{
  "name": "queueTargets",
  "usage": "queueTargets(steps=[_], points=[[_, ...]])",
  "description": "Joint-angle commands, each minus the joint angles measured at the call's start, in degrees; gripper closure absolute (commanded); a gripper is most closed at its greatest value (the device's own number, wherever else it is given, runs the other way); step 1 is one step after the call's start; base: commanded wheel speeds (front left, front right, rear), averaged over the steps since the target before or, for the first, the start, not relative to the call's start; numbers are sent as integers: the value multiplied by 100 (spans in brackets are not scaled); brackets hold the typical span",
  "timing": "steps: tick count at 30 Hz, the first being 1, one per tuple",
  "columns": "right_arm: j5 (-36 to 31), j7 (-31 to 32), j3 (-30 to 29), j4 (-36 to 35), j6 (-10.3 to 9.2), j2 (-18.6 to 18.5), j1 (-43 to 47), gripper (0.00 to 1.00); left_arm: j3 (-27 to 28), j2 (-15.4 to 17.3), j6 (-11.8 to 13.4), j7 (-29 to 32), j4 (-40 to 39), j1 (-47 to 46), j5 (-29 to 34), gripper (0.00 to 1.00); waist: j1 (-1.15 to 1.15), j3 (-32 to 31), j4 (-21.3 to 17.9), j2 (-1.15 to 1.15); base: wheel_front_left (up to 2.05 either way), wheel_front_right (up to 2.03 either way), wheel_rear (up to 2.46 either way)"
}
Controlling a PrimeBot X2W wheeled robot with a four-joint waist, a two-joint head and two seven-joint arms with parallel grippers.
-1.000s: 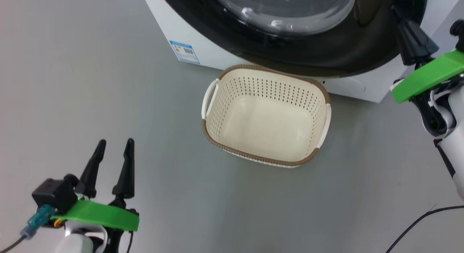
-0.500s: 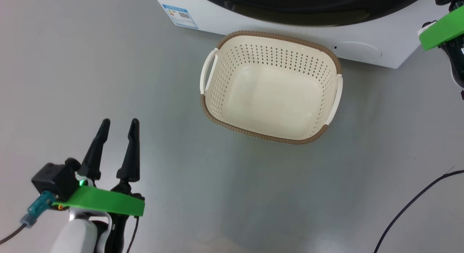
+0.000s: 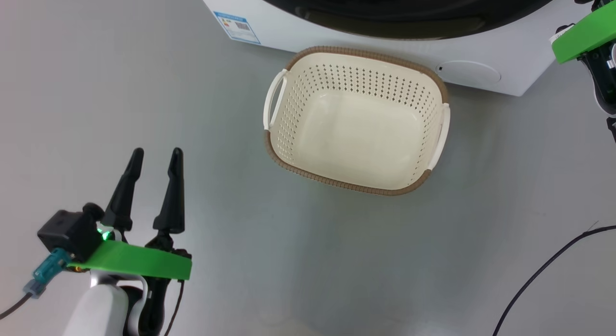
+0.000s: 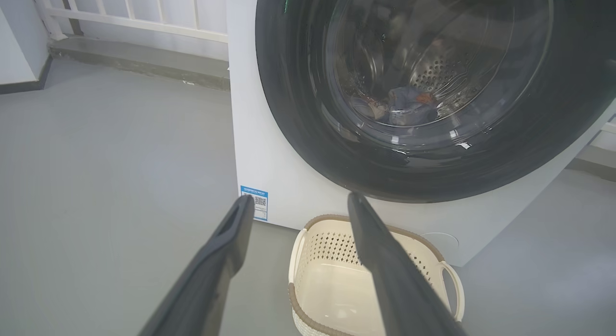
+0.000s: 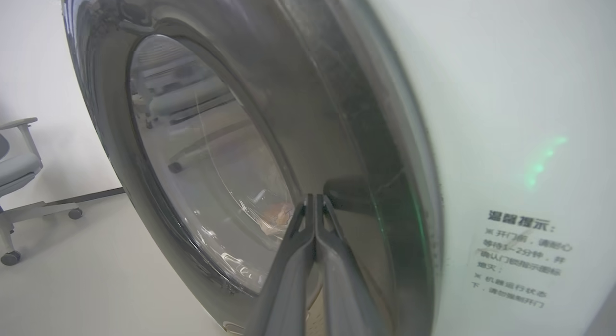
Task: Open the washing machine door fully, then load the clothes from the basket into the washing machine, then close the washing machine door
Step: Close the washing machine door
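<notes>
The basket [image 3: 337, 183] stands empty on the grey floor in front of the washing machine [image 3: 481, 71]. The washing machine door [image 4: 298, 109] lies shut against the machine's front. Through its glass, the clothes [image 4: 406, 107] show as a light blue bundle with orange patches in the steel drum. My left gripper [image 3: 156, 153] hovers open and empty over the floor, left of the basket. In the left wrist view my left gripper [image 4: 299, 201] points at the machine's lower front. My right gripper [image 5: 315, 197] is shut and empty, its tips at the door's [image 5: 308, 109] black rim.
A black cable [image 3: 544, 273] curves over the floor at the lower right. A blue label [image 4: 253, 201] sits on the machine's lower left corner. An office chair [image 5: 14, 162] stands beyond the door. A white railing [image 4: 144, 18] runs behind the machine.
The head camera has tipped downward, so the door's glass and the right fingers have left its picture. Neither gripper has changed its state, and the basket stays where it was.
</notes>
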Motion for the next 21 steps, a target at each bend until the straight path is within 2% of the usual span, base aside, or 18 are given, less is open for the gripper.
queueTargets(steps=[1, 6, 7, 9, 10, 21], points=[[9, -27, -53, -146, -88, -23, 76, 100, 199, 178, -14, -37, -75, -41, 31, 0, 0, -78, -29, 0, 0, 0, 0], [100, -27, 24, -281, -88, 83, 360, 100, 187, 218, -14, -37, -15, 2, 29, 0, 0, -329, -100, 0, 0, 0, 0], [129, -27, 66, -345, -88, 117, 437, 94, 190, 229, -14, -37, -6, 17, 25, 0, 0, -394, -124, 0, 0, 0, 0], [161, -27, 125, -475, -88, 178, 603, 38, 196, 249, -14, -37, 26, 54, 24, 0, 0, -537, -188, 0, 0, 0, 0], [185, -27, 148, -536, -88, 213, 689, 0, 189, 260, -14, -37, 40, 75, 24, 0, 0, -609, -227, 0, 0, 0, 0], [564, -27, 408, -1243, -88, 448, 1877, 0, 95, 447, -14, -37, 179, 297, 12, 0, 0, -1504, -821, 0, 0, 0, 0]])
